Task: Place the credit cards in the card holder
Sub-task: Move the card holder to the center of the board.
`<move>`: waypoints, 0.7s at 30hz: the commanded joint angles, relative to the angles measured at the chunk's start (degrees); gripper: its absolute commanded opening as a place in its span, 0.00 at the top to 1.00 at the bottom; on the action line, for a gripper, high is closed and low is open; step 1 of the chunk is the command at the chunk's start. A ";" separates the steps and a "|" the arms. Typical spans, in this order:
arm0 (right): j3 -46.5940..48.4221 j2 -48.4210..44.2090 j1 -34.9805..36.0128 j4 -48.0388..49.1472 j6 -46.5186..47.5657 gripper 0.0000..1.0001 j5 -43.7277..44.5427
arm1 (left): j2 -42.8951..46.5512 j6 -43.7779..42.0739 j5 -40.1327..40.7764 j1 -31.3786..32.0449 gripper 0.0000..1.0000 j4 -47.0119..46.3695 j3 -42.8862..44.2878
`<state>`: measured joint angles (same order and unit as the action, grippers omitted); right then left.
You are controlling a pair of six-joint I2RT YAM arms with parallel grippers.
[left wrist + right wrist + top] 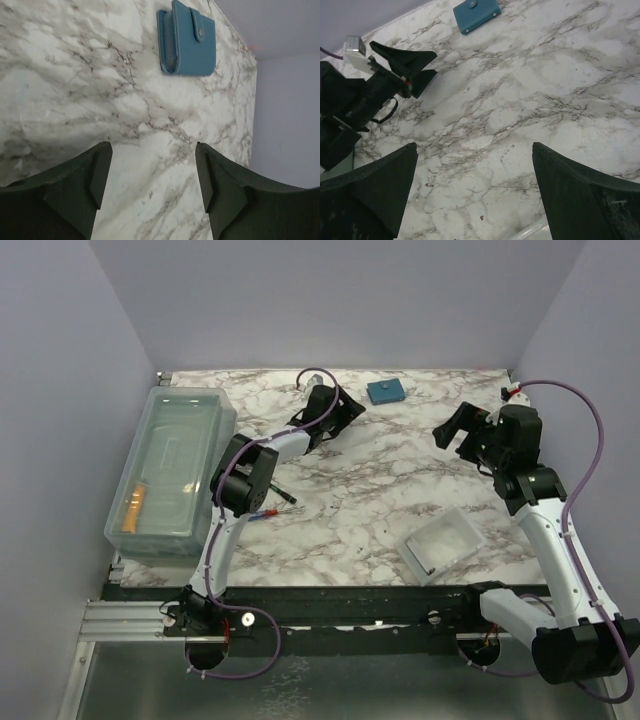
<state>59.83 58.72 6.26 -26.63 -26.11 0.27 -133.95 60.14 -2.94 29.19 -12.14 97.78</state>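
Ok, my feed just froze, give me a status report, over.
Left fingers open, empty, pointed at teal card holder. Right fingers open, empty. Card holder flat on marble table, snapped shut. Nothing lying between it and left fingers.

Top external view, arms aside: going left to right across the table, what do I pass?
clear plastic bin → small red-and-blue item → teal card holder → white tray
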 commanded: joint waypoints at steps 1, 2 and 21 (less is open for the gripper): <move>-0.77 -2.57 -0.29 1.25 -1.01 0.00 -5.40 | -7.54 2.21 4.09 -0.16 0.28 -10.43 7.76; -1.36 -3.39 -0.29 1.87 -1.19 0.00 -5.77 | -9.29 2.76 3.82 -0.18 0.29 -11.13 9.28; 0.49 -2.77 -0.28 -0.04 -3.63 0.00 -9.18 | -37.02 6.04 11.26 1.91 0.53 -14.75 41.88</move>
<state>57.93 55.00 6.26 -25.34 -28.53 -5.67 -167.57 65.76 3.79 30.35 -27.35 137.75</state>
